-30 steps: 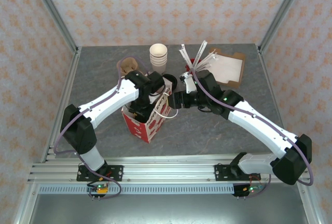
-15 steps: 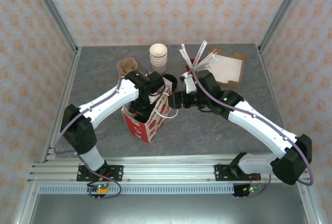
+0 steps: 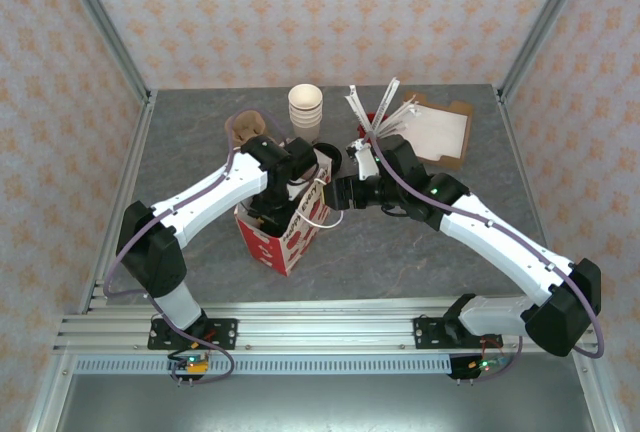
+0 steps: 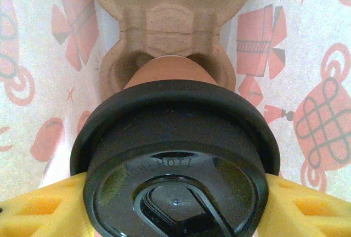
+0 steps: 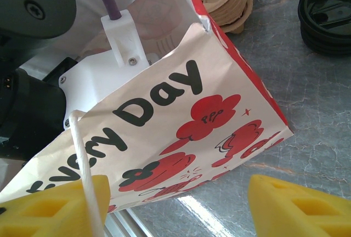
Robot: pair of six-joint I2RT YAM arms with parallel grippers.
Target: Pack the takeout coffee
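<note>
One takeout coffee (image 4: 174, 154): inside paper bag (image 5: 181, 116), above pulp carrier (image 4: 167, 34), unreleased
Left fingers (image 4: 38, 207): pinching the cup
Right fingers (image 5: 285, 207): spread beside the bag

Takeout coffee (image 4: 175, 165): tan paper cup, black lid fitted, upright. Sits lower centre of the left wrist frame. Its base meets a pulp cup carrier (image 4: 164, 17) well.

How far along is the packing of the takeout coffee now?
Done: the takeout coffee is lidded and already down inside the red-and-white bag, over the cardboard carrier. In hand: the left gripper grips it at the lid; the right gripper, open, sits at the bag's side. Left: seat the cup if it is not seated, release, withdraw.
</note>
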